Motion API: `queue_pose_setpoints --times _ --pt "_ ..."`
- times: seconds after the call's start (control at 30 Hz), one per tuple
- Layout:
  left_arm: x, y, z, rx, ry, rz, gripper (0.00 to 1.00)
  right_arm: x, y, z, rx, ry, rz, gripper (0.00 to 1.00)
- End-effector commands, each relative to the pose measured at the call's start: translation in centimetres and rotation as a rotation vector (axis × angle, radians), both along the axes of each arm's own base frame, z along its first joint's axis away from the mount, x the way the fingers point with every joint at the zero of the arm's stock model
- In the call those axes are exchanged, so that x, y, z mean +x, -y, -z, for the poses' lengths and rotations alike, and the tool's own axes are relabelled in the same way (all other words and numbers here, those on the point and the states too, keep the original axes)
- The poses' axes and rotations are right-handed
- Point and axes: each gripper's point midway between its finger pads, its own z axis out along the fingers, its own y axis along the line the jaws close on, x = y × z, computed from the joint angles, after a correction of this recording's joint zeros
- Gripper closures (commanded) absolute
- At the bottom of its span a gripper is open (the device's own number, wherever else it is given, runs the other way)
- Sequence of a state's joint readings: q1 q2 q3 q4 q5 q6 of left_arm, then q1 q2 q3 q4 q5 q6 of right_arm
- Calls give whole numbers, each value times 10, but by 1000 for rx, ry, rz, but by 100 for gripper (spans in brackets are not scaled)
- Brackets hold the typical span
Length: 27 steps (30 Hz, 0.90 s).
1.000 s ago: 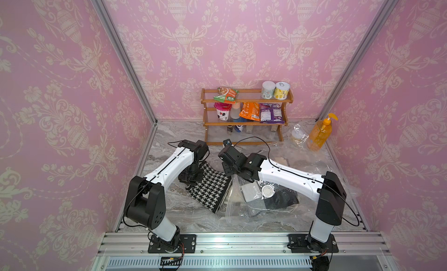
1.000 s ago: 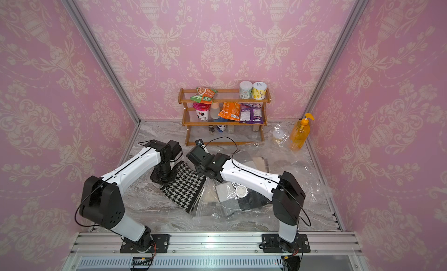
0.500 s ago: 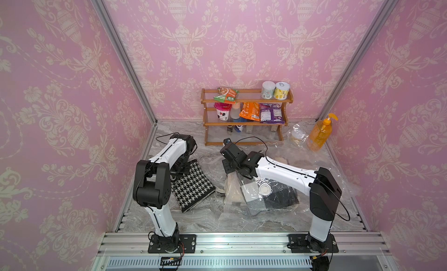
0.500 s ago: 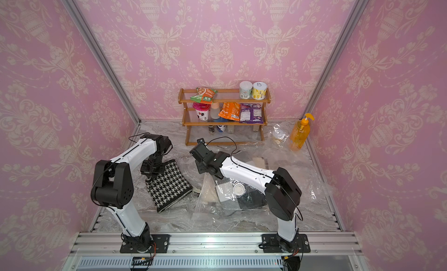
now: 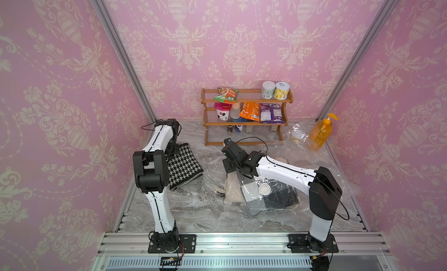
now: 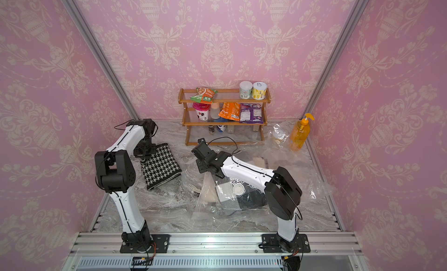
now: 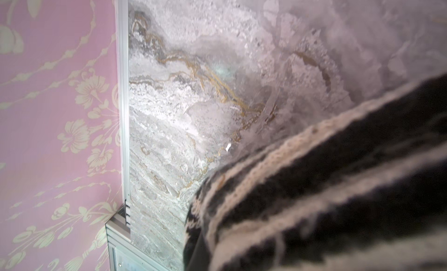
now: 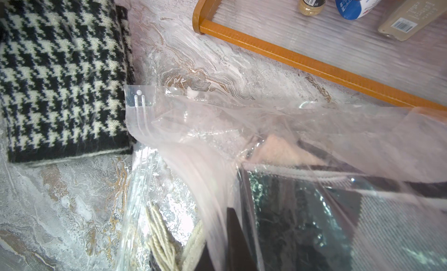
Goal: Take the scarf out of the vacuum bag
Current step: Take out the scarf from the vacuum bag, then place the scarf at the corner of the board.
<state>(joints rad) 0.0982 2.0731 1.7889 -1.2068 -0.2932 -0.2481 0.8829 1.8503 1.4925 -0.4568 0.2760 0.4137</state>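
While the right end effector (image 6: 207,172) pinches the bag (image 6: 212,209) up, the scarf (image 6: 161,167) lies clear leftward, long axis front-to-back, far corner clamped by the left end effector (image 6: 144,159).

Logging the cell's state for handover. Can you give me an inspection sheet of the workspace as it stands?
Surface: marble-look table under crinkled clear film.
Job's things: scarf out, lying left of the bag; bag holds other fabrics.
Clutter: rack of snacks and cans, soap bottle, small crumpled wrapper.
Grippers: left gripper, jaws shut on scarf edge; right gripper, jaws shut on bag film, tenting it.
Cables: black cables loop at both wrists, no snag seen.
Surroundings: pink patterned walls, aluminium frame.
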Motion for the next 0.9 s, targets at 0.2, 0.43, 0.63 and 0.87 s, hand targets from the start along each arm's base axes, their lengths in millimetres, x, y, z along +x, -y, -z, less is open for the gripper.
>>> queue_pose_setpoints --times 0.2,0.43,0.63,0.87 --pt "95 4 3 -255 269 -77 100 8 7 -5 -27 15 2 93" --pt "121 -24 12 -336 355 -215 100 10 7 -4 -28 5 5 93" --pt "121 -42 23 -425 375 -312 100 10 6 -8 -17 2 6 93" --pt "122 -40 16 -448 398 -286 100 8 4 -9 -5 -8 5 93"
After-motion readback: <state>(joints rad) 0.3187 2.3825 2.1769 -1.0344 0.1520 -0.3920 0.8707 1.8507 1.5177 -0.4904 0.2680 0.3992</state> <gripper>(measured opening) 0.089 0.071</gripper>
